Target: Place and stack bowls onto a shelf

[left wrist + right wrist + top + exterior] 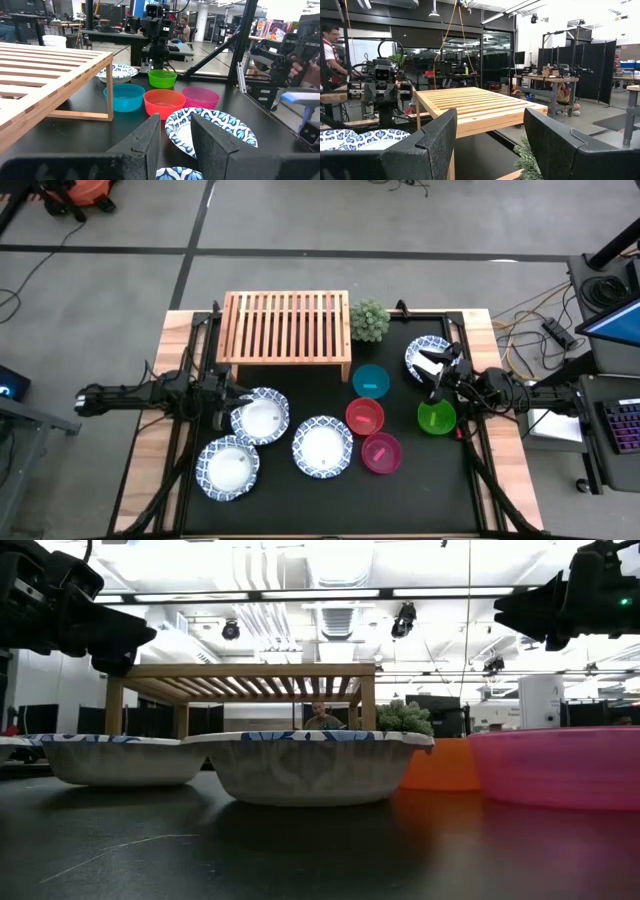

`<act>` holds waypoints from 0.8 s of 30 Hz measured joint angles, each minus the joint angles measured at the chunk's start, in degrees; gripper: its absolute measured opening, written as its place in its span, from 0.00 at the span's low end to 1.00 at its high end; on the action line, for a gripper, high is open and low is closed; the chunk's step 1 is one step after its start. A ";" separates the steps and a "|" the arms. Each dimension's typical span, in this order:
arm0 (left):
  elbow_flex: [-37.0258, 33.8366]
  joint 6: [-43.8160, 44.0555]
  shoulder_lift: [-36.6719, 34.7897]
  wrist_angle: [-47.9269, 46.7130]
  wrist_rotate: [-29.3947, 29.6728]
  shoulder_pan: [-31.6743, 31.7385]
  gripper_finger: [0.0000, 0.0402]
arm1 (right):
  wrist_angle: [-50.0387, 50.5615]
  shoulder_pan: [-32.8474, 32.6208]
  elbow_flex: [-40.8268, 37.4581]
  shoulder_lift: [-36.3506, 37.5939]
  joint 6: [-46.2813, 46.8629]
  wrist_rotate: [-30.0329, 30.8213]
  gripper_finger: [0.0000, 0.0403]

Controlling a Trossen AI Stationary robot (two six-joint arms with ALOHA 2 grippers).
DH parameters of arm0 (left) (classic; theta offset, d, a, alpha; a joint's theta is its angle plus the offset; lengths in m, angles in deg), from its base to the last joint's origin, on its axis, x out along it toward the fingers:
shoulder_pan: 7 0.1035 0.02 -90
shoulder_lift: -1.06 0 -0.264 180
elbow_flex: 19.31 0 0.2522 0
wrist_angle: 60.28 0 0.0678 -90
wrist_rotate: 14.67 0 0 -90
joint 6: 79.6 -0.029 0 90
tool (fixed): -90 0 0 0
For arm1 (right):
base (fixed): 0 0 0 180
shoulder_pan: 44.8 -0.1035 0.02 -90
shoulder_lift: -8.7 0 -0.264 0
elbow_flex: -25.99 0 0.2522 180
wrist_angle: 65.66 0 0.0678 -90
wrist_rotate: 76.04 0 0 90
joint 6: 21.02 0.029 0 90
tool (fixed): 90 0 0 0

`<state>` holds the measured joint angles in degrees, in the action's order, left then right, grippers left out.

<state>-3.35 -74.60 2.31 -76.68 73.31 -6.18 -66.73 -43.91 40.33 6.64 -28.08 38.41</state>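
Observation:
Three white bowls with blue rims sit on the black mat at its near left (262, 416), (228, 466), (322, 446); a fourth (428, 355) rests on its base at the far right. The blue (370, 381), red (365, 416), magenta (381, 452) and green (436, 418) bowls stand between them. The wooden shelf (288, 327) stands on its legs at the far edge. My left gripper (238, 396) hangs open in the air beside the nearest white bowl (177, 174). My right gripper (437, 370) is open and raised between the far white bowl and the green bowl.
A small green potted plant (369, 320) stands by the shelf's right end. In the low view both grippers (105, 632), (530, 610) are well above the bowls. The shelf's slatted top (470, 102) carries nothing. A person (329, 45) stands in the room behind.

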 joint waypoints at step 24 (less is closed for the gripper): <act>0.00 3.61 0.11 24.55 0.97 -0.01 0.23 | -3.40 1.53 11.44 -14.51 6.29 1.09 0.55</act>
<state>-3.35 -70.99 2.42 -52.13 74.29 -6.19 -70.13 -42.38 51.77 -7.88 -21.79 39.51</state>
